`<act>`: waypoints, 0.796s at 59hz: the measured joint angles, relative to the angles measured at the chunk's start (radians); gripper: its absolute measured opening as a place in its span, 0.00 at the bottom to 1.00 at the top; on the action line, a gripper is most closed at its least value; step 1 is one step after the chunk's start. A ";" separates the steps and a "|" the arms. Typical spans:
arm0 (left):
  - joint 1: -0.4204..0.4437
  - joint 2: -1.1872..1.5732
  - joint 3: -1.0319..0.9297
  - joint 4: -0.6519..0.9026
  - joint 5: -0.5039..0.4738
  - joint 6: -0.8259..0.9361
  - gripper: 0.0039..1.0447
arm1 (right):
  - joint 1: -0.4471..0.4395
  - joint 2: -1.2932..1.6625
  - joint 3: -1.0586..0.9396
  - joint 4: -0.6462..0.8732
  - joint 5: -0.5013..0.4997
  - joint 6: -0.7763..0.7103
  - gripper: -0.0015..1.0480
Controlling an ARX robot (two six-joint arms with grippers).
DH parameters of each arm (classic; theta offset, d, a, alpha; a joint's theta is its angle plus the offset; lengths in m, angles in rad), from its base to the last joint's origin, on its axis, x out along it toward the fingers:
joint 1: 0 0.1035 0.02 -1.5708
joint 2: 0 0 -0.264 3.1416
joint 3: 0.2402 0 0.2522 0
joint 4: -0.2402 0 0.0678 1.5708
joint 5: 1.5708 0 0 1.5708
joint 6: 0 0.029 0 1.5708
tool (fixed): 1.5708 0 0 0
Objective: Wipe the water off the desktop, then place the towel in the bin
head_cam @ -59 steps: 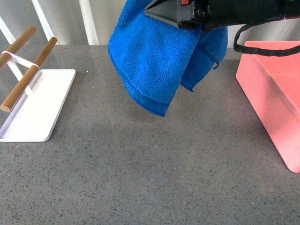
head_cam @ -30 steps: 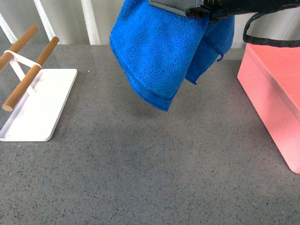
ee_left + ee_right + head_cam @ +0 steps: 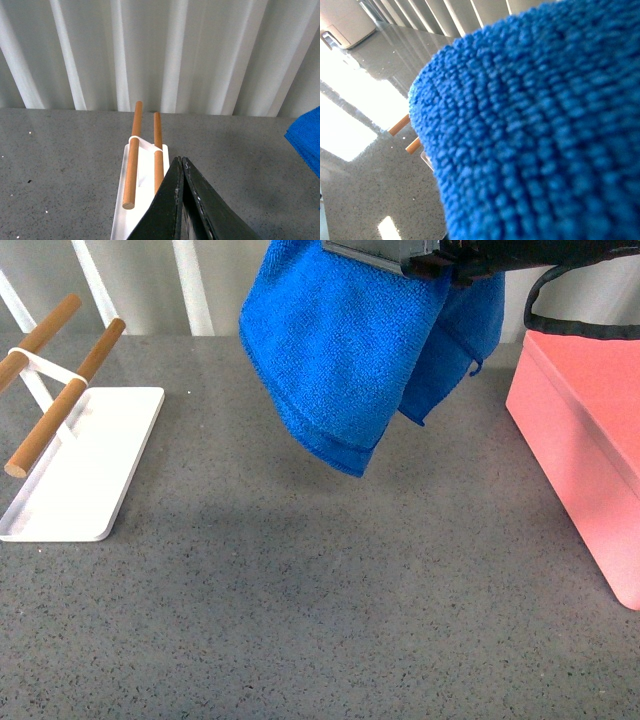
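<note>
On the desktop (image 3: pixel 300 620), the white tray (image 3: pixel 90 470) lies at 9 o'clock, with the left gripper (image 3: pixel 181 165) near it, jaws pressed together. The bin (image 3: pixel 585 430) stands at 3 o'clock. At 12 o'clock the right gripper (image 3: pixel 400 252) clamps the towel (image 3: pixel 340 350), which hangs clear of the desktop.

Blue towel (image 3: pixel 345 350) hanging above desktop (image 3: pixel 330 590)

The right gripper (image 3: pixel 395 254), at twelve to one o'clock in the front view, shows a flat mid-grey, wedge-shaped finger with a straight, sharp edge, joined to a matte black housing behind it. A thick black cable (image 3: pixel 529 310) loops out of that housing toward two o'clock (round and smooth-sheathed). The left gripper (image 3: pixel 181 165) has two long black fingers that taper to a slim tip, their inner edges flecked with pale scuffs.
</note>
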 joint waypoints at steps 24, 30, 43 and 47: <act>0.000 -0.174 -0.052 -0.103 0.004 0.000 0.03 | -0.008 -0.007 -0.008 -0.026 0.009 -0.017 0.05; 0.000 -0.231 -0.052 -0.153 0.004 0.000 0.03 | -0.010 -0.009 -0.011 -0.027 0.010 -0.022 0.05; 0.000 -0.325 -0.052 -0.244 0.004 0.000 0.03 | -0.014 -0.010 -0.019 -0.028 0.013 -0.026 0.05; 0.000 -0.357 -0.052 -0.273 0.004 0.000 0.03 | -0.015 -0.010 -0.019 -0.028 0.013 -0.027 0.05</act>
